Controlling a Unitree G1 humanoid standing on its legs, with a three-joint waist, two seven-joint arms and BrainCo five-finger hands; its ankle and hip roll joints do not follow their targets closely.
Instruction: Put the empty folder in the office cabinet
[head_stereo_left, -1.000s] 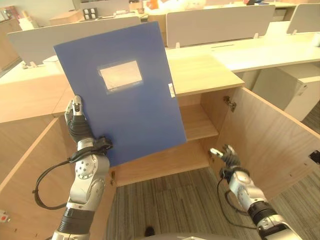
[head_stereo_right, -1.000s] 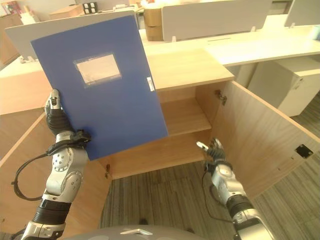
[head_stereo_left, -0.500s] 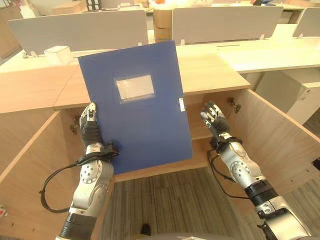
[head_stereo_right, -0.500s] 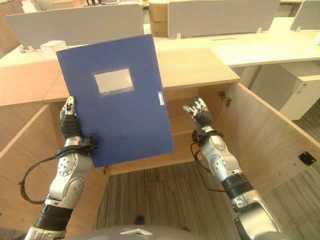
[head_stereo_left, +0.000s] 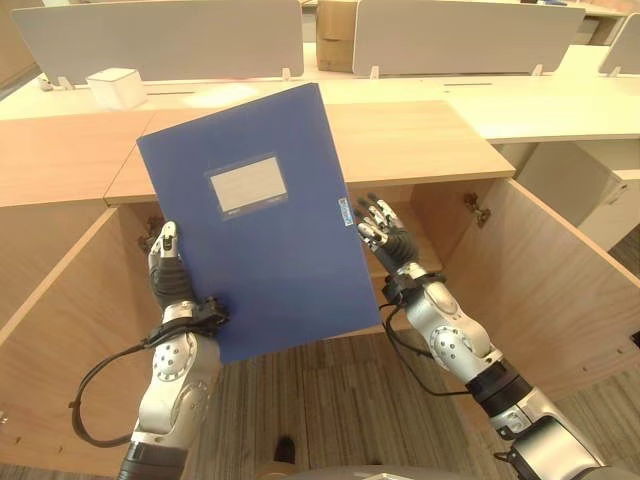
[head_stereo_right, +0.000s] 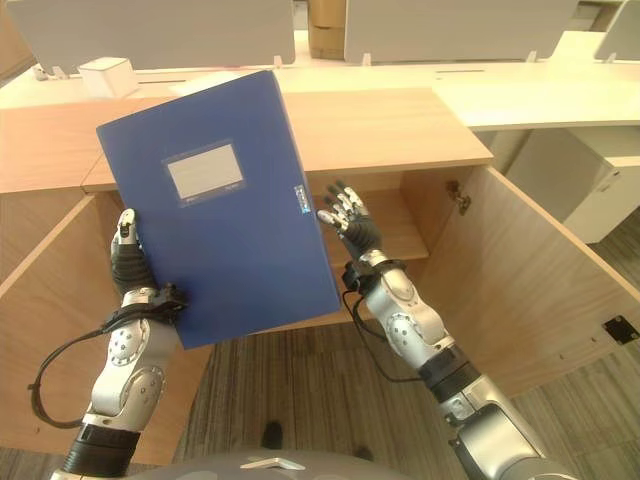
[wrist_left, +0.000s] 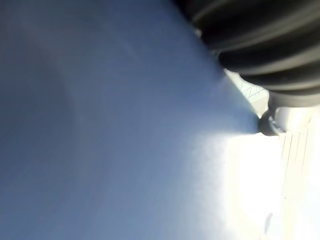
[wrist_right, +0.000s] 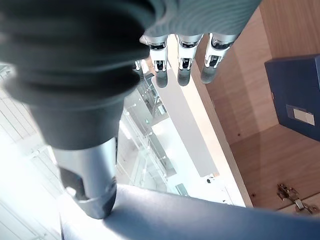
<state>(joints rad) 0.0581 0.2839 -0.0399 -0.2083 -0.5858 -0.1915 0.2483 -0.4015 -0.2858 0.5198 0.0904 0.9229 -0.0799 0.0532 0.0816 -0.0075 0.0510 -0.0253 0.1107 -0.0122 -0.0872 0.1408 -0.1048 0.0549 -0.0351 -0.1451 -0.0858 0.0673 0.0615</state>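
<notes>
Blue folder (head_stereo_left: 260, 220) is what you see upright in the left eye view, held in front of the open cabinet (head_stereo_left: 560, 280) by its left edge. Your left hand (head_stereo_left: 168, 280) grips that edge, with the thumb lying straight up the folder's left edge and the fingers hidden behind the cover. Your right hand (head_stereo_left: 385, 235) has come up since a second ago, when it hung low by the right door; now its fingers are spread and straight, just beside the folder's right edge near the small label (head_stereo_left: 344, 211). I judge you are bringing it in to steady that edge before the folder goes in.

From the right eye view, the same folder (head_stereo_right: 225, 205) tilts slightly, its top leaning to your left, and the inner shelf (head_stereo_right: 385, 230) shows past its right edge. The right hand (head_stereo_right: 345, 215) reaches toward the folder's edge; whether it touches is not clear.

At the left wrist, blue cover (wrist_left: 100, 125) lies right against the lens, so the hand's fingers cannot be read there.

At the right wrist, the fingers (wrist_right: 181, 65) hang straight and apart, holding nothing, with another blue folder off to one side inside the wooden cabinet.

Next you need a two-handed hold, then a turn toward the shelf.
</notes>
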